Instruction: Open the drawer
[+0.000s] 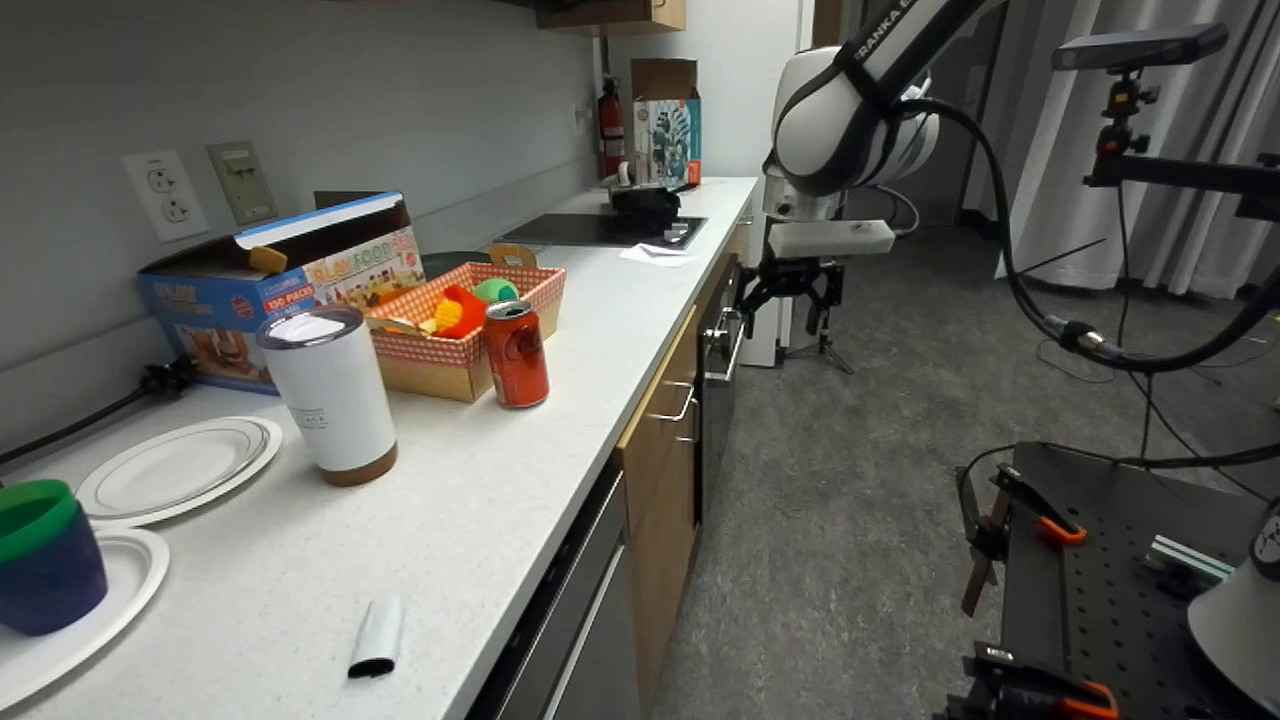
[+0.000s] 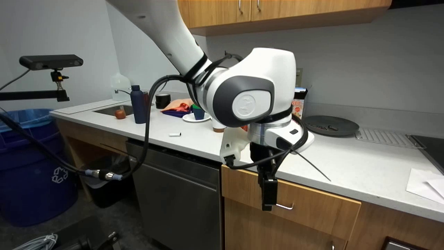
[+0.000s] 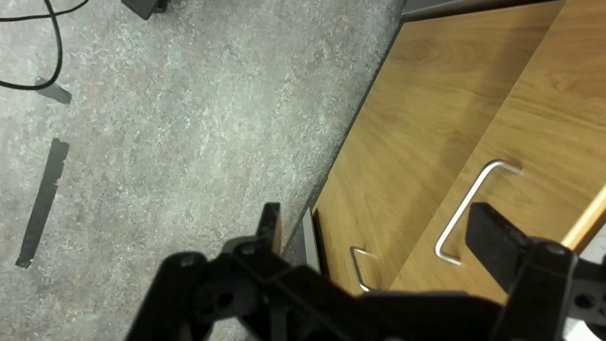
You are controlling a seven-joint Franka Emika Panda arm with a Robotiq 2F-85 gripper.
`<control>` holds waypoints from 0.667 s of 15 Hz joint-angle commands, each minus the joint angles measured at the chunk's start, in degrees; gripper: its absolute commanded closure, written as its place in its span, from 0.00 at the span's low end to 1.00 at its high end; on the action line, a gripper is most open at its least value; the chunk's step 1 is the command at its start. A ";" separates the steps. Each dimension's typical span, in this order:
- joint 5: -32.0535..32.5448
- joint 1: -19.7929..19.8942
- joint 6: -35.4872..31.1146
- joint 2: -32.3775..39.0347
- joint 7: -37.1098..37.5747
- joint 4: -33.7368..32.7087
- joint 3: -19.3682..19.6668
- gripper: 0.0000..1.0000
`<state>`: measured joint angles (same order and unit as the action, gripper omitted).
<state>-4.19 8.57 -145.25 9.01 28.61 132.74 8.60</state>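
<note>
The drawer (image 2: 312, 201) has a wide tan wood front under the counter; it also shows in an exterior view (image 1: 655, 390) and in the wrist view (image 3: 544, 137). Its front looks shut or nearly so, and its inner box is hidden. Its silver bar handle (image 3: 466, 208) shows between my fingers in the wrist view, near the right finger. My gripper (image 3: 377, 208) is open and empty, pointing down in front of the drawer. In an exterior view the gripper (image 2: 269, 203) covers one end of the handle (image 2: 284, 207). I cannot tell any contact.
A tan cabinet door (image 3: 407, 128) with its own handle (image 3: 360, 270) is below the drawer. A grey dishwasher (image 2: 177, 194) stands beside it. The counter (image 1: 500, 500) above carries a can (image 1: 516, 355), a white tumbler (image 1: 335, 400) and a basket (image 1: 430, 375). An oven handle (image 1: 725, 350) juts out.
</note>
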 commanded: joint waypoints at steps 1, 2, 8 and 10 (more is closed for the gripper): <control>-7.53 0.23 -3.87 7.60 -2.13 -4.63 -0.30 0.00; -10.04 0.48 -4.63 9.33 -2.88 -5.64 -0.78 0.00; -22.34 2.18 -5.69 17.45 -4.82 -12.41 -3.40 0.00; -25.53 2.97 -6.75 20.08 -5.75 -14.44 -4.16 0.00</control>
<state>-24.71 9.20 -150.21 24.50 25.50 122.63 6.54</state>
